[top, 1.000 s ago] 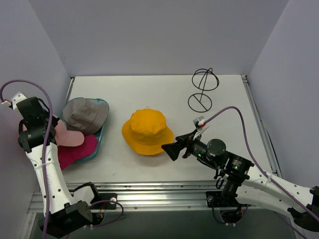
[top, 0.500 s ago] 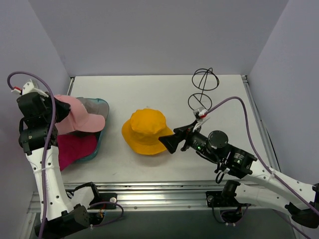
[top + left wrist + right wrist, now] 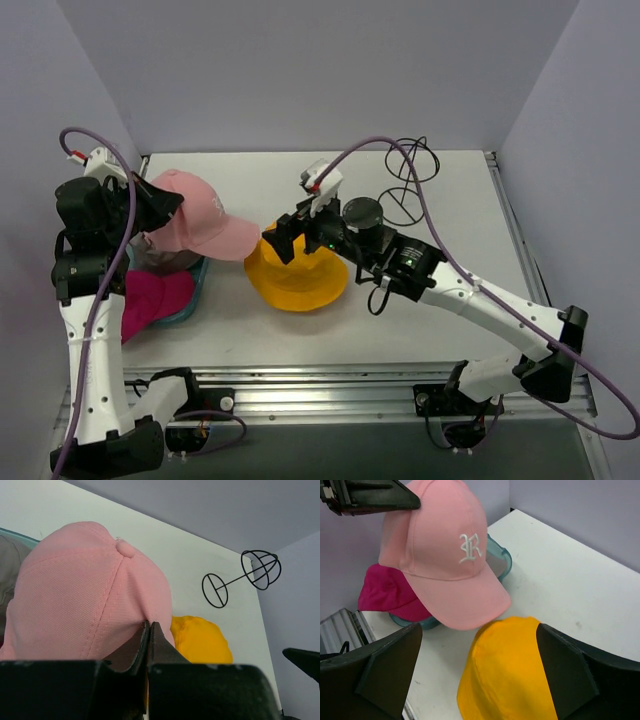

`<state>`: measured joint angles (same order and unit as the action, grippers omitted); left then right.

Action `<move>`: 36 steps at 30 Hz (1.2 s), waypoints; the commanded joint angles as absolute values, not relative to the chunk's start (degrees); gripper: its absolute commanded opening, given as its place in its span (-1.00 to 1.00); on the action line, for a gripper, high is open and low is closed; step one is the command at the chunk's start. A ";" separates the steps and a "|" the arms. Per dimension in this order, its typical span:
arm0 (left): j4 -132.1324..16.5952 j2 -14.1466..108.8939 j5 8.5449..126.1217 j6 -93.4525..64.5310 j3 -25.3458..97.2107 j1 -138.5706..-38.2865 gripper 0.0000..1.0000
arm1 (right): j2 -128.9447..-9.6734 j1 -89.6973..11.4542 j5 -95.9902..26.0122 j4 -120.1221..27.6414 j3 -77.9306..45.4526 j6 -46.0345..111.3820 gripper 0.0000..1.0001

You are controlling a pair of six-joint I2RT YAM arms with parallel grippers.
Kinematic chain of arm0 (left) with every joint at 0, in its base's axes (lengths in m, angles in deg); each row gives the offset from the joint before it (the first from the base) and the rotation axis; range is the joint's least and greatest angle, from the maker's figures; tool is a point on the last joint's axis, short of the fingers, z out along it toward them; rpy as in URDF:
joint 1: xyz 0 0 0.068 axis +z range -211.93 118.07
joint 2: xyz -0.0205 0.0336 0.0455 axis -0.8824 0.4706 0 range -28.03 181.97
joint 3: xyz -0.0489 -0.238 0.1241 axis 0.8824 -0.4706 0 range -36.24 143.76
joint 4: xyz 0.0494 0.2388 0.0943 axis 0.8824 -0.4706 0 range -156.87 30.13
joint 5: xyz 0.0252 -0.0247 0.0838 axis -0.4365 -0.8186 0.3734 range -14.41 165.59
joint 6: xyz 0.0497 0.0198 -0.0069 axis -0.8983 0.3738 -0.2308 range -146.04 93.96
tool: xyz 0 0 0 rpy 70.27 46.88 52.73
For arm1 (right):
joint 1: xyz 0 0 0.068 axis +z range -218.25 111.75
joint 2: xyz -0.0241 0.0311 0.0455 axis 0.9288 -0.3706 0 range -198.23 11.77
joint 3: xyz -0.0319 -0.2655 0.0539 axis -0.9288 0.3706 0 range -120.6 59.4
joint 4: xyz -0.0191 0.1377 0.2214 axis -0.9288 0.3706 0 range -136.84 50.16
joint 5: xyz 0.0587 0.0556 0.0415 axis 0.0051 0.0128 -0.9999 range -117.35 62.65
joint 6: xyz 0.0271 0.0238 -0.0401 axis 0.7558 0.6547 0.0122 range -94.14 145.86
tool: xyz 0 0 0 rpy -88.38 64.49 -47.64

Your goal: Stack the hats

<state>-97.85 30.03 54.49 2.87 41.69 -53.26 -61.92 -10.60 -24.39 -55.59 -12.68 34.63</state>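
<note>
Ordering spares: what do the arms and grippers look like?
The left arm and right arm have white links and black joints. A purple cable loops to each wrist, ending in a white plug with red. The left gripper and right gripper are black with wedge-shaped fingers.

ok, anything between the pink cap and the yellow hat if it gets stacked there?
Yes. The right gripper, jaws open, hangs over the yellow bucket hat, on the side facing the pink cap held by the left gripper. Nothing else visible stands between them.
</note>
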 commanded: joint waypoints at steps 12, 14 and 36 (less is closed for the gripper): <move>-91.42 17.59 47.82 0.16 37.15 -54.02 -0.95 | -84.72 -12.70 -50.10 -56.41 -33.32 20.94 0.93; -91.43 16.88 47.29 0.33 36.54 -54.11 -0.95 | -85.87 -12.26 -51.86 -58.08 -33.51 21.11 0.92; -89.59 12.14 39.67 2.52 32.33 -54.46 -0.95 | -90.09 -11.38 -58.81 -68.46 -34.02 20.85 0.98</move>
<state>-95.31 13.14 45.12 1.82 33.76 -54.12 -89.50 -11.58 -57.85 -65.23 -30.91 21.08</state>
